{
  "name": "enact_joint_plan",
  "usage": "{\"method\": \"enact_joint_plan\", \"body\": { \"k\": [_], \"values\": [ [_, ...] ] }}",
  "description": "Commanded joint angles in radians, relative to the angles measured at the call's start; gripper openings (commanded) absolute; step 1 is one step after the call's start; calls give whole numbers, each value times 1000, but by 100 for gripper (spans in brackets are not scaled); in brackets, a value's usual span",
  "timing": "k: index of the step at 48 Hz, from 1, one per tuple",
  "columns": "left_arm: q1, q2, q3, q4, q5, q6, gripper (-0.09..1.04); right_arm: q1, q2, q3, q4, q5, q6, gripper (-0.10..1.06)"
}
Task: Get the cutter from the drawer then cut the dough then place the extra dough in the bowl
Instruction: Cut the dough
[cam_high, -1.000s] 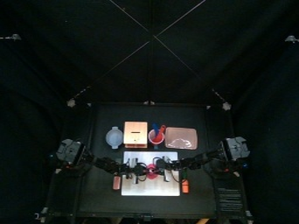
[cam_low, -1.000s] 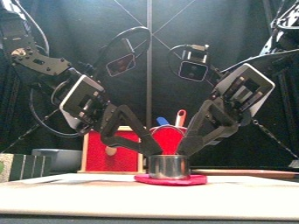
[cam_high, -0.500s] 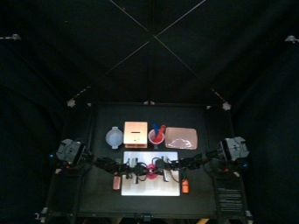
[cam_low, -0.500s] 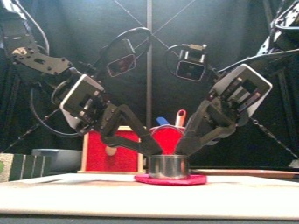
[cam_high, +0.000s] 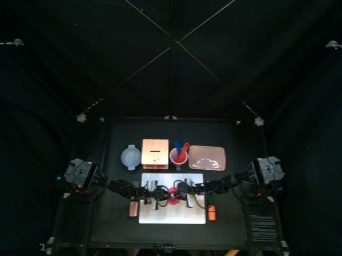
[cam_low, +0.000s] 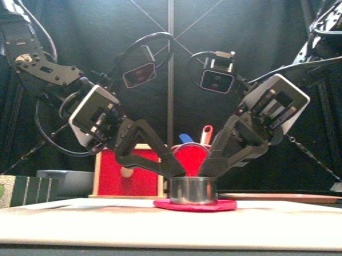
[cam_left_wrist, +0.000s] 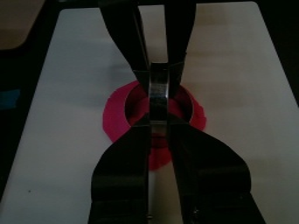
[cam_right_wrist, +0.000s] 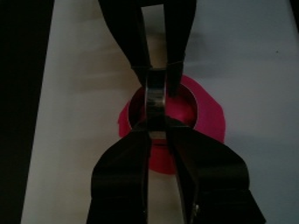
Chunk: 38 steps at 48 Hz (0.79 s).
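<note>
The round metal cutter (cam_low: 191, 190) stands on the flat pink dough (cam_low: 195, 206), which lies on the white cutting board (cam_low: 74, 214). My left gripper (cam_low: 170, 173) reaches down to the cutter from the left and my right gripper (cam_low: 215, 173) from the right. Both are shut on its rim, on opposite sides. In the left wrist view the left gripper (cam_left_wrist: 162, 87) pinches the cutter (cam_left_wrist: 149, 98) over the dough (cam_left_wrist: 121, 120). In the right wrist view the right gripper (cam_right_wrist: 162, 92) does the same to the cutter (cam_right_wrist: 149, 101), with dough (cam_right_wrist: 212, 114) spread around it. From above, the dough (cam_high: 170, 197) lies mid-board.
Behind the board stand the blue-grey bowl (cam_high: 130, 157) at the left, the wooden box (cam_high: 155, 152) with its red drawer front (cam_low: 112, 176), the red cup (cam_high: 181, 153) with toy knives, and the pink tray (cam_high: 207, 157) at the right.
</note>
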Motion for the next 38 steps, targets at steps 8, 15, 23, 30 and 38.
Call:
{"method": "enact_joint_plan", "body": {
  "k": [8,15,23,30,38],
  "values": [
    [-2,64,57,-14,98,-5,51,-31,12,17,3,14,5,51],
    [0,67,57,-14,98,-5,51,-32,18,23,3,14,5,51],
    [0,67,57,-14,98,-5,51,-32,23,26,3,15,11,51],
    [0,67,55,-12,98,-3,51,-29,23,26,3,14,11,51],
    [0,67,55,-14,100,-3,51,-28,23,26,3,14,12,51]
  ]
}}
